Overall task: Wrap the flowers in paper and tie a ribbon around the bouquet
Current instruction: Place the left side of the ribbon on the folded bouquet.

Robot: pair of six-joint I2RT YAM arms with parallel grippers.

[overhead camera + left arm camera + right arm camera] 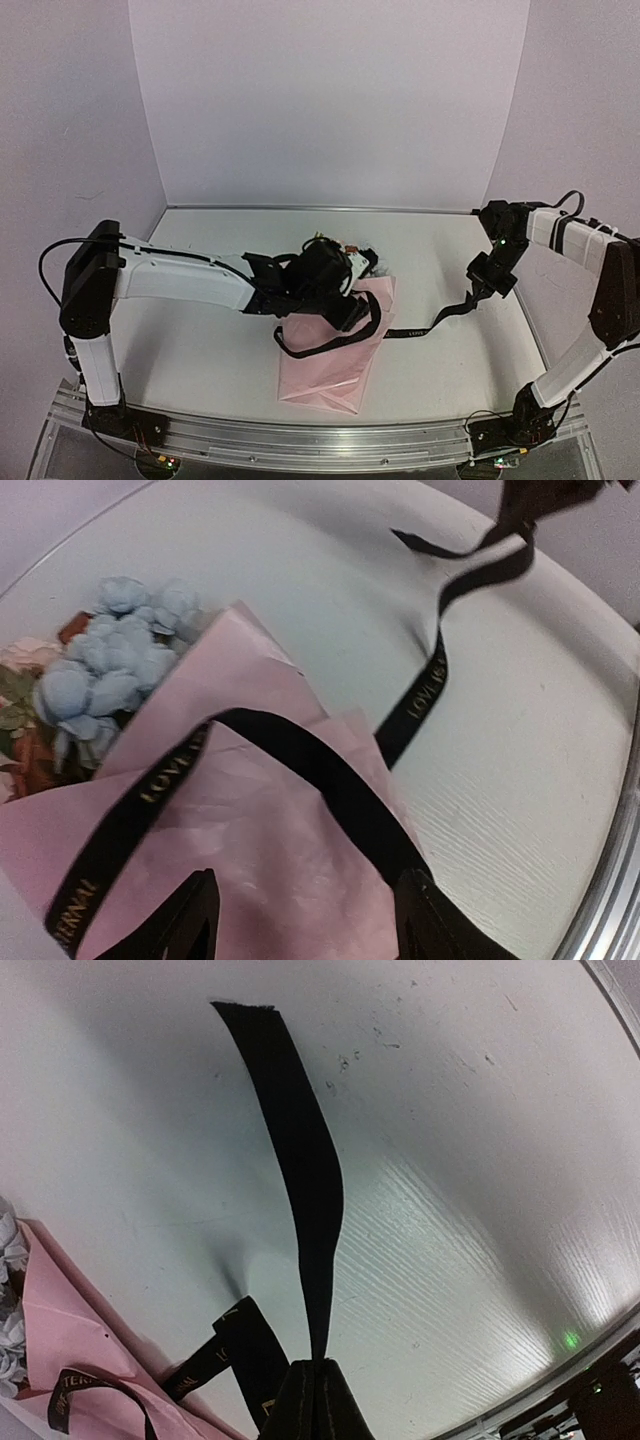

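The left gripper (310, 895) hangs with its jaws spread wide just above the bouquet (335, 365). Pink paper (250, 830) shows between its fingers, the black ribbon (300, 750) loops across that paper, and the blue flowers (110, 670) poke out at the far end. The right gripper (316, 1380) is pinched tight on the ribbon off to the right, the band trailing over the table (200, 340) back to the bouquet, which lies mid-table, well apart from the back wall and side edges, its narrow end near the front rail (320, 440).
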